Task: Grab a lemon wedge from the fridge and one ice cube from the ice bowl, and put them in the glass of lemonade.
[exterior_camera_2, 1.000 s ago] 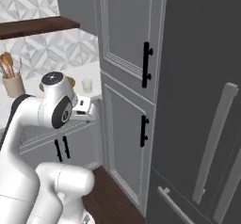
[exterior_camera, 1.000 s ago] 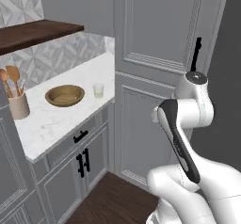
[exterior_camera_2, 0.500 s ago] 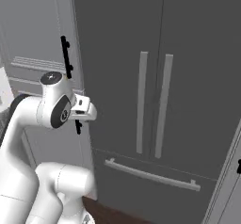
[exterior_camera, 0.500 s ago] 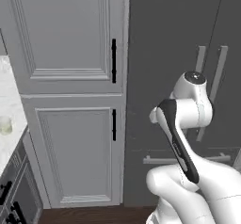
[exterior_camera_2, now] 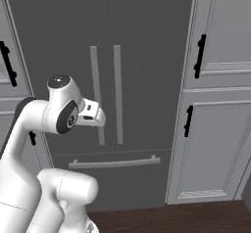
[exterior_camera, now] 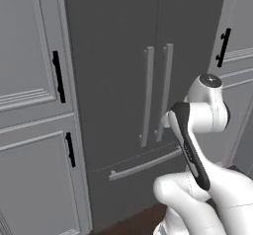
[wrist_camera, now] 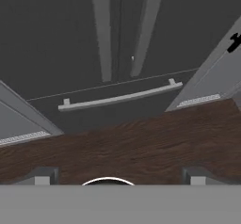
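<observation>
The fridge (exterior_camera: 123,56) is seen straight ahead of the robot, tall and dark grey, with both doors shut; two long pale bar handles (exterior_camera: 157,98) are set side by side along the middle seam, and a horizontal bar handle (exterior_camera: 146,164) is fixed across the lower drawer. In the right base view the same fridge (exterior_camera_2: 137,26) is framed by light grey panelled cabinets (exterior_camera_2: 220,104) with black handles (exterior_camera_2: 199,56), and the drawer handle (exterior_camera_2: 114,162) runs below the door handles (exterior_camera_2: 108,95). In the left base view further panelled cabinets (exterior_camera: 29,130) are placed to the left of the fridge, with short black handles (exterior_camera: 59,77).

The claw (wrist_camera: 117,183) is held well apart from the fridge, touching nothing; its two finger tips (wrist_camera: 41,176) are seen far apart at the bottom of the hand view, so it is spread wide and nothing is held between them. Beyond the tips a dark wooden floor (wrist_camera: 132,148) is seen, and past it the fridge drawer (wrist_camera: 94,112) and the lower ends of the door handles (wrist_camera: 102,35). In the base views the wrist is raised in front of the fridge at about the height of the door handles' lower ends, with the hand turned downward; whether the doors lie within reach cannot be told.
</observation>
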### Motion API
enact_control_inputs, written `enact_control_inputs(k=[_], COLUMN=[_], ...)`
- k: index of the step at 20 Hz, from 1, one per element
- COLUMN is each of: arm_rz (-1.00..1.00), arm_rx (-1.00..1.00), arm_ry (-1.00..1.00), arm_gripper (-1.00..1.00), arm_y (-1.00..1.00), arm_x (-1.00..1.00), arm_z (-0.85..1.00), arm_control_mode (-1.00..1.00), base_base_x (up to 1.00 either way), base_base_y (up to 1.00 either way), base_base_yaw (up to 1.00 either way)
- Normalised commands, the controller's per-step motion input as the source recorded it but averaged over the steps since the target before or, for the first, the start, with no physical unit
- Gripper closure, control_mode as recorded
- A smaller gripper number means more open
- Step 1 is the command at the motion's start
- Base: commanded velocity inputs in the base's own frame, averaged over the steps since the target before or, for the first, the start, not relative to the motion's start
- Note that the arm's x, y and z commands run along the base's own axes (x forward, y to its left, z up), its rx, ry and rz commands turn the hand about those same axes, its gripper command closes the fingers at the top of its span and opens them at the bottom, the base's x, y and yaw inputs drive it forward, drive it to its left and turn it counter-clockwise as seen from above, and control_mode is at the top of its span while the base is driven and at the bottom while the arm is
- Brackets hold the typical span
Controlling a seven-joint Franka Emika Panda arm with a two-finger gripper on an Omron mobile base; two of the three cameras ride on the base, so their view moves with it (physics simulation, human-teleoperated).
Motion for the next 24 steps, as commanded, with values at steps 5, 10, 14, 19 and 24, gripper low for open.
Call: enact_control_inputs(k=[5,10,14,19,24], arm_rz=[0.0,0.0,0.0,0.0,0.0], arm_rx=[0.0,0.0,0.0,0.0,0.0], arm_ry=[0.0,0.0,0.0,0.0,0.0], arm_gripper=[-1.0,-1.0,-1.0,-1.0,-1.0], arm_y=[0.0,0.0,0.0,0.0,0.0], arm_x=[0.0,0.0,0.0,0.0,0.0], arm_z=[0.0,0.0,0.0,0.0,0.0], arm_control_mode=[1.0,1.0,1.0,1.0,1.0], base_base_x=[0.04,0.11,0.0,-0.33,-0.65], base_base_y=[-0.13,-0.66,-0.53,-0.04,0.0], base_base_yaw=[0.37,0.34,0.0,0.0,0.06])
